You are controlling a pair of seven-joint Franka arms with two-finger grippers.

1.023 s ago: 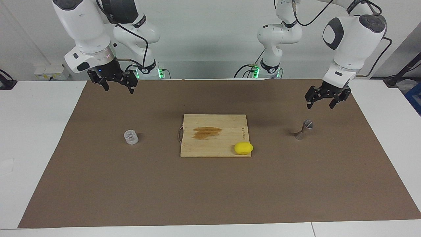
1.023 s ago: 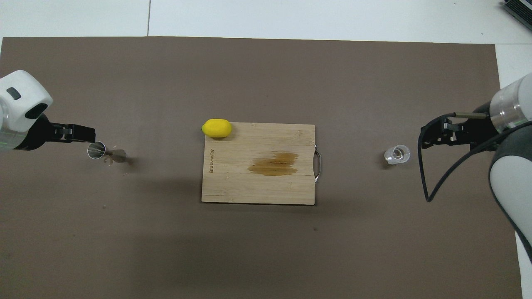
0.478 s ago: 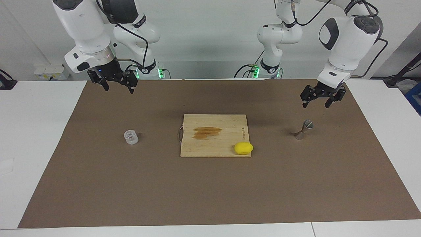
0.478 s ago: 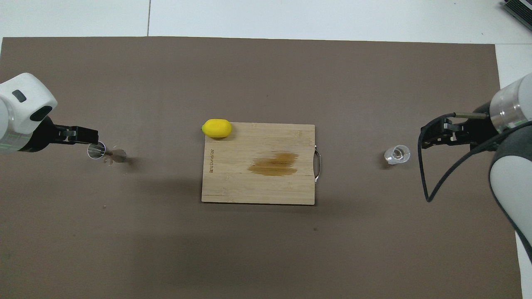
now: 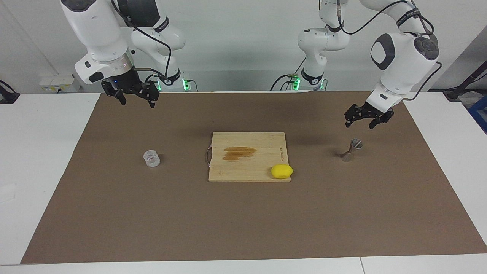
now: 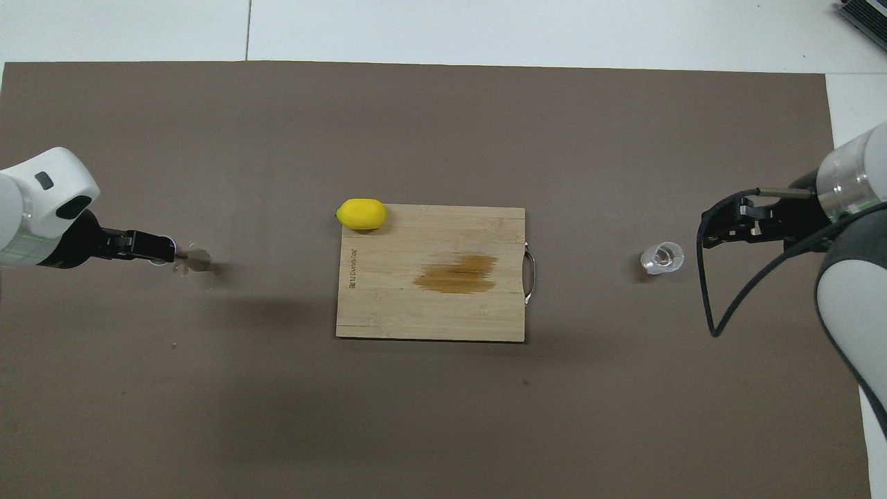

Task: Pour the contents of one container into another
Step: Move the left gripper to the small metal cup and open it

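The clear glass cup (image 5: 151, 158) stands on the brown mat toward the right arm's end; it also shows in the overhead view (image 6: 662, 257). The silvery jigger (image 5: 352, 149) stands upright toward the left arm's end. My left gripper (image 5: 358, 122) is open and hangs in the air just above the jigger, not touching it. In the overhead view the left gripper (image 6: 156, 247) covers the jigger's top, and only the jigger's base (image 6: 198, 259) shows. My right gripper (image 5: 137, 99) is open and waits in the air, apart from the glass cup; it also shows in the overhead view (image 6: 715, 232).
A wooden cutting board (image 5: 236, 171) with a brown stain lies at the middle of the mat. A yellow lemon (image 5: 281, 171) sits on the board's corner toward the left arm's end, farther from the robots. The brown mat (image 5: 243, 220) covers most of the white table.
My left gripper has come lower and shifted over the jigger, now covering its top from above. The right arm, cup, jigger and lemon have not moved.
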